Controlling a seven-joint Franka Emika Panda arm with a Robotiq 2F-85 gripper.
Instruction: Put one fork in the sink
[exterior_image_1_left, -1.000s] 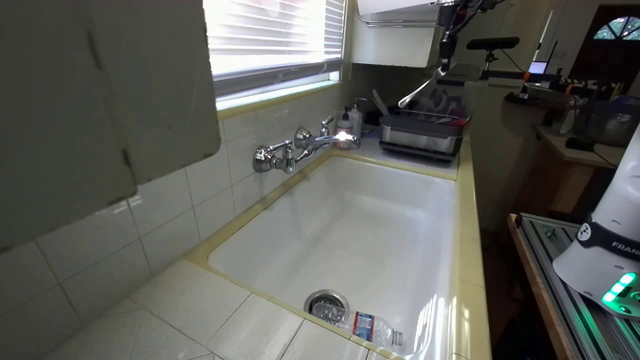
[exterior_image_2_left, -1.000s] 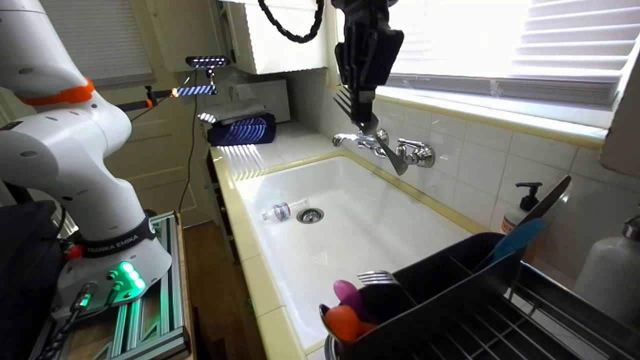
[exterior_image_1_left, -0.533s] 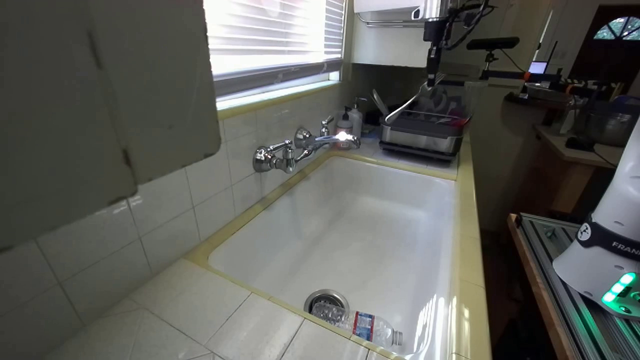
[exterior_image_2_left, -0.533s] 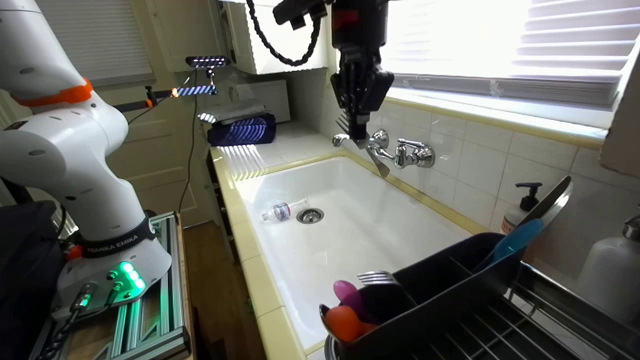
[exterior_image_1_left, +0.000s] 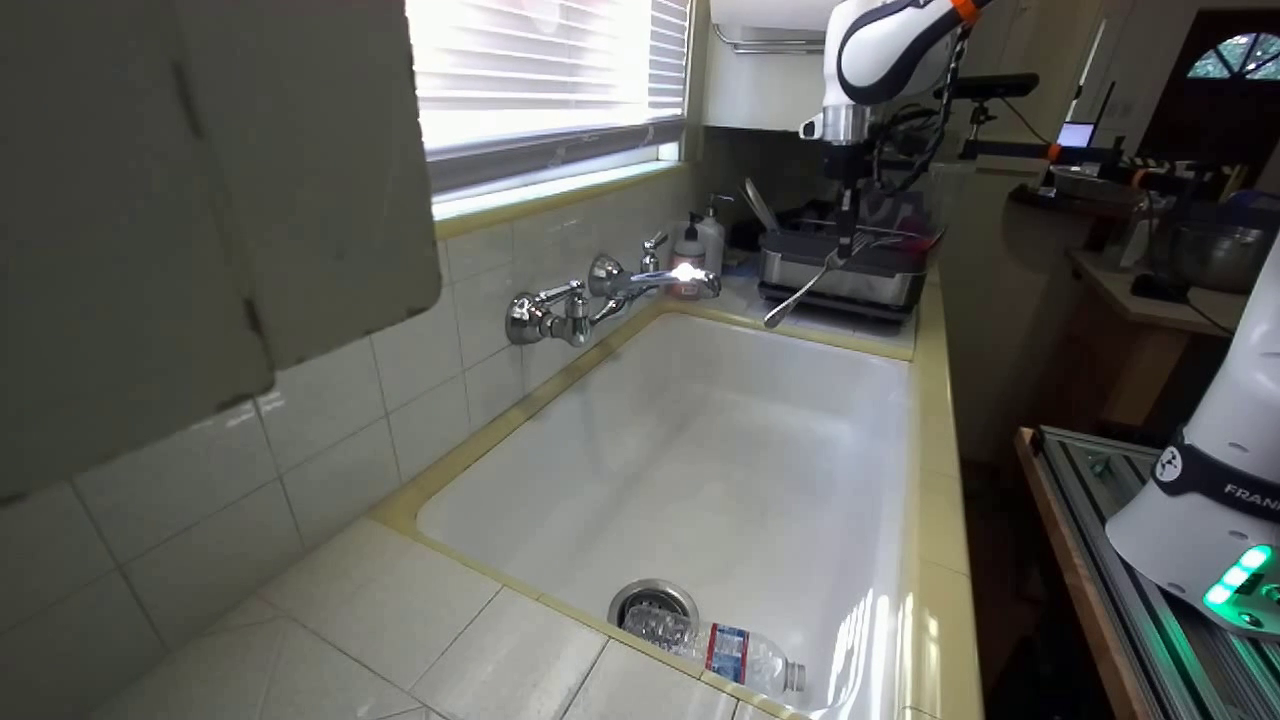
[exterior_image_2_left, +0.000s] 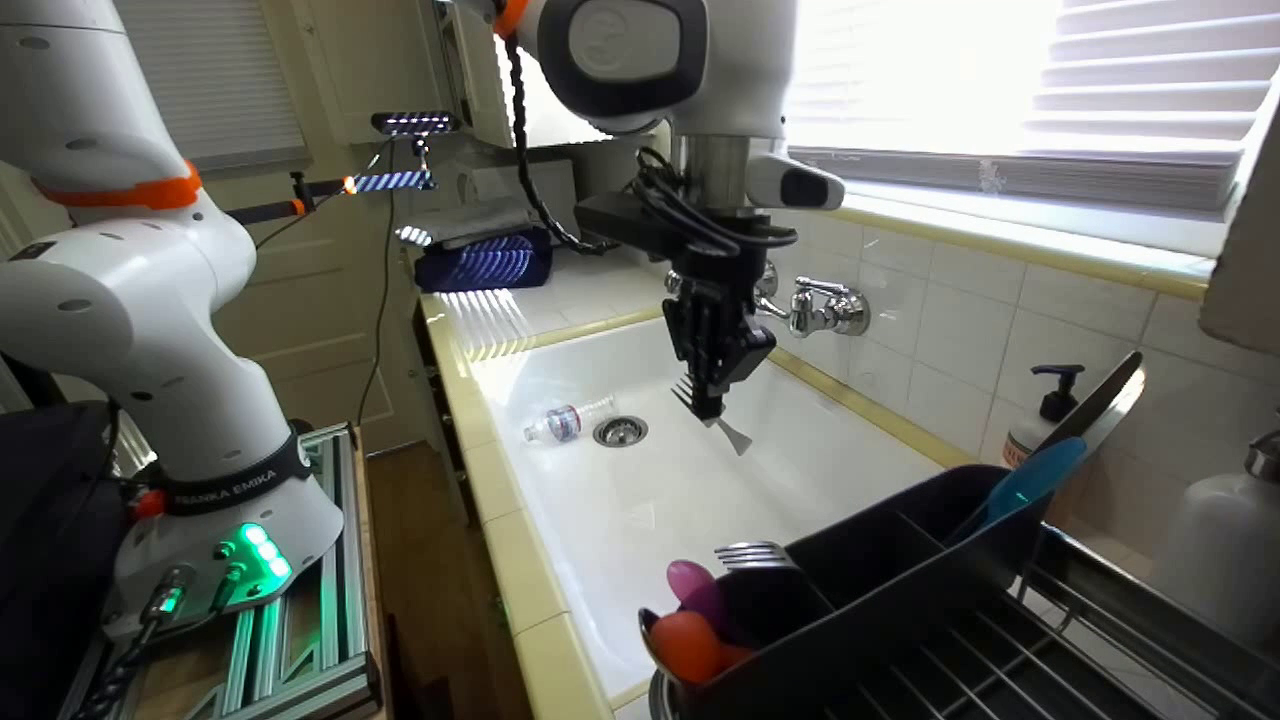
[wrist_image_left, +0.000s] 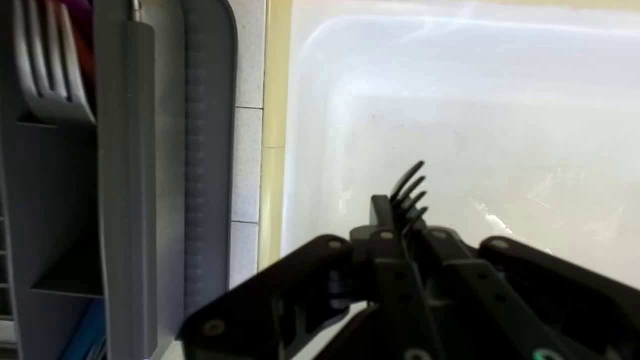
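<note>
My pincer (exterior_image_2_left: 708, 403) is pressed tight on the fork (exterior_image_1_left: 806, 288) just behind its tines (wrist_image_left: 409, 178), holding it above the sink (exterior_image_1_left: 720, 460) near the dish rack (exterior_image_1_left: 885, 288). Its long axis slants, tines raised and pointing away from the tiled wall (exterior_image_2_left: 935, 330), handle (exterior_image_2_left: 738, 440) running down toward that wall.

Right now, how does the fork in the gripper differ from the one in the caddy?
The held fork is gripped above the sink; the other fork rests in the caddy. In the wrist view, the held fork looks dark, the other fork silvery. Both show four tines.
</note>
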